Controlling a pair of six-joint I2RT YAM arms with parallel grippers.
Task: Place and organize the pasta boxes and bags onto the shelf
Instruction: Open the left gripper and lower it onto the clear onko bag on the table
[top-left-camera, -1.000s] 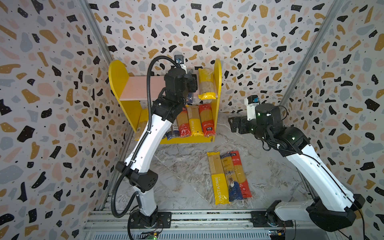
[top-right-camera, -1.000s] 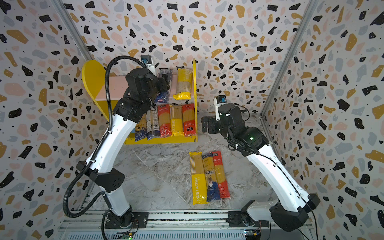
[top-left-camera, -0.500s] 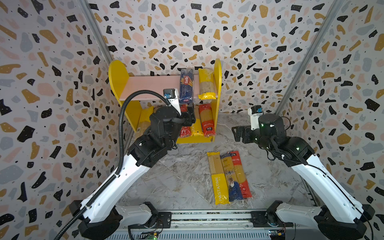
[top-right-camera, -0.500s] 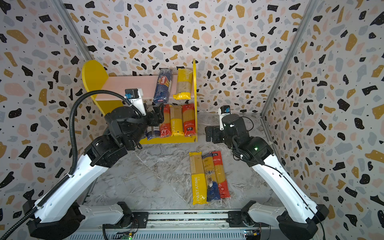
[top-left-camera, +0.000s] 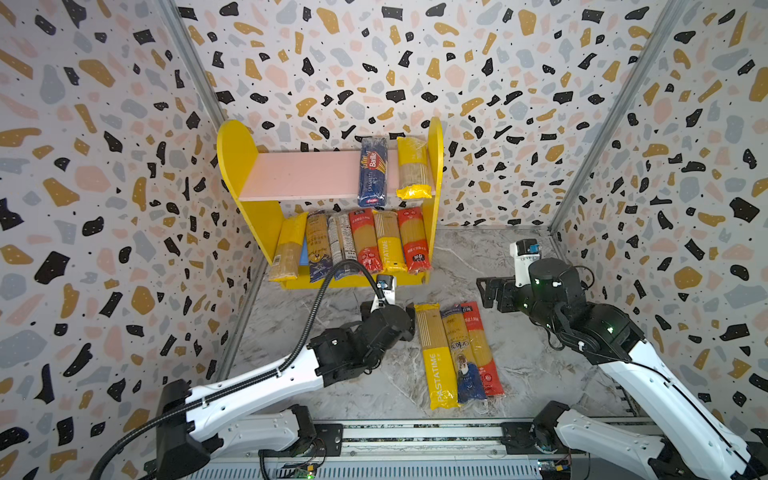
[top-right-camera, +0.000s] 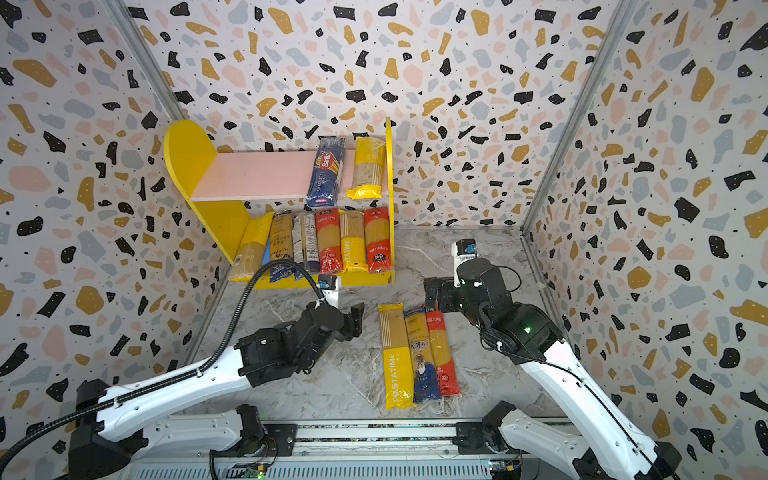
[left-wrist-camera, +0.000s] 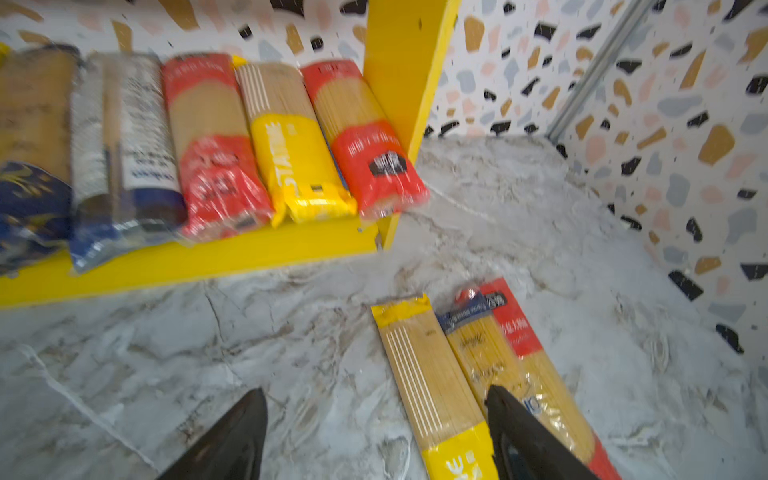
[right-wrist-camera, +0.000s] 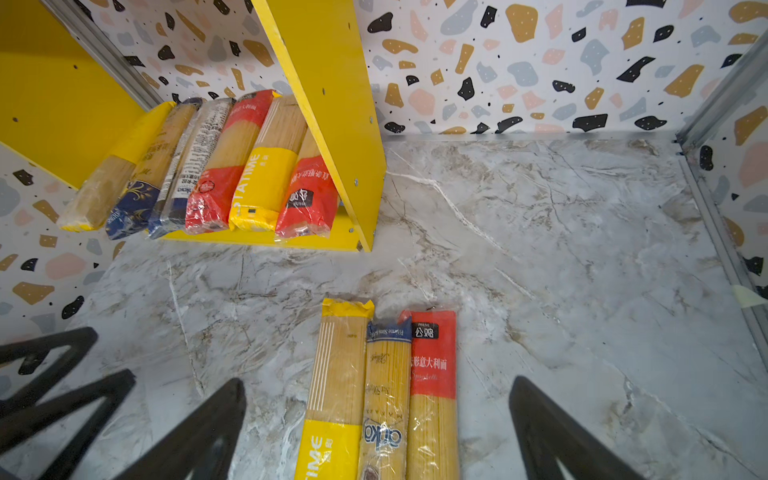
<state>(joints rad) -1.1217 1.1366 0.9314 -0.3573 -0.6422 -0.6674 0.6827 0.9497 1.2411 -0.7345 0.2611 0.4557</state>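
The shelf (top-left-camera: 237, 166) stands at the back wall. On its pink upper board (top-left-camera: 303, 174) lie a dark blue Barilla pack (top-left-camera: 372, 172) and a yellow pack (top-left-camera: 412, 172). Several pasta packs (top-left-camera: 365, 241) fill the lower board. On the floor lie three more side by side: yellow (top-left-camera: 436, 353), blue-ended (top-left-camera: 461, 353), red (top-left-camera: 482, 349). My left gripper (left-wrist-camera: 374, 390) is open and empty, low beside the yellow pack (left-wrist-camera: 432, 374). Also open and empty, my right gripper (right-wrist-camera: 377, 380) hangs just behind the far ends of the three packs (right-wrist-camera: 386, 374).
The floor (top-left-camera: 332, 395) is grey marble, closed in by patterned walls on three sides. A metal rail (top-left-camera: 415, 432) with both arm bases runs along the front. The left arm's black cable (top-left-camera: 328, 282) loops up in front of the shelf's lower row.
My left arm has come away from the upper board, leaving the Barilla pack there, and dropped towards the floor beside the three packs with its jaws wider. The right gripper has lowered slightly.
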